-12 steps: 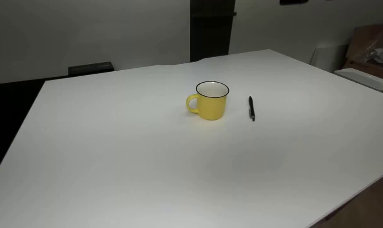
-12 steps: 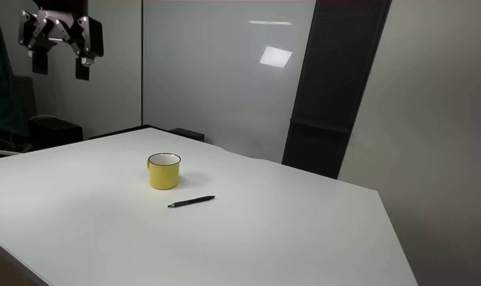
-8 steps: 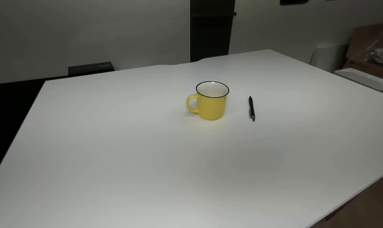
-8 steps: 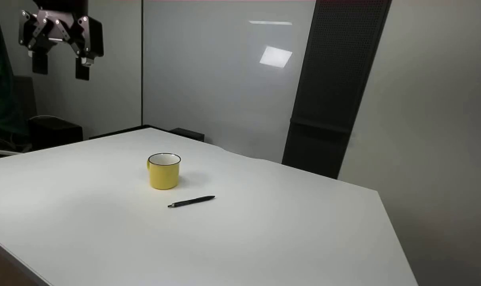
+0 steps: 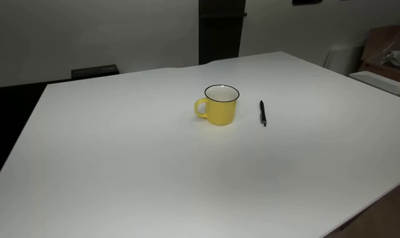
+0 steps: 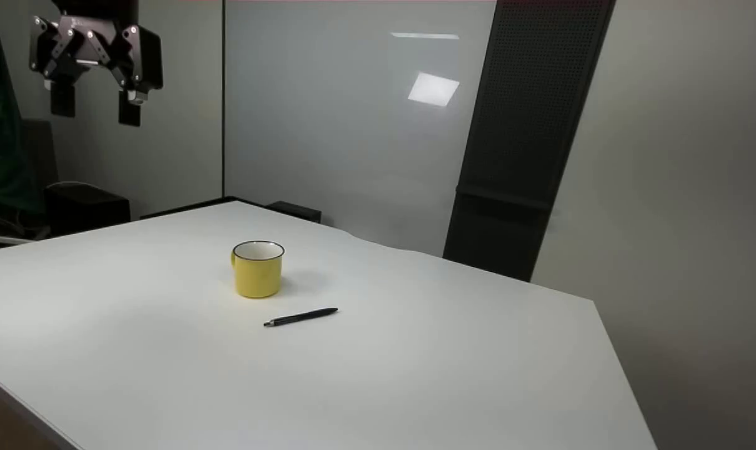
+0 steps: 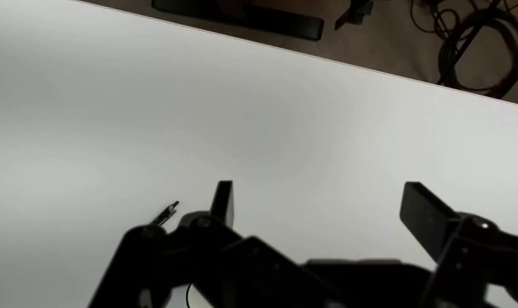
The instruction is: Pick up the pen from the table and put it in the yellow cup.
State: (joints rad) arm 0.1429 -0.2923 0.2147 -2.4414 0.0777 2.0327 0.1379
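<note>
The black pen [image 5: 262, 113] lies flat on the white table [image 5: 120, 158], beside the yellow cup [image 5: 220, 110]. The pen [image 6: 300, 317] and the upright cup [image 6: 257, 275] show in both exterior views; the cup's white inside looks empty. My gripper [image 6: 95, 112] is open and empty, high above the table [image 6: 415, 362], up and left of the cup in that exterior view. In the wrist view my open gripper [image 7: 314, 196] has bare table between its fingers. The pen [image 7: 165, 214] shows partly left of the fingers. A bit of the cup [image 7: 197, 299] shows at the bottom; the gripper hides the rest.
A dark box [image 5: 95, 71] stands behind the table's far edge. A white tray-like thing [image 5: 381, 82] and a cardboard box [image 5: 385, 53] are beyond the right edge. Coiled cables [image 7: 477, 51] lie on the floor past the table edge. A dark panel [image 6: 528, 137] stands behind the table.
</note>
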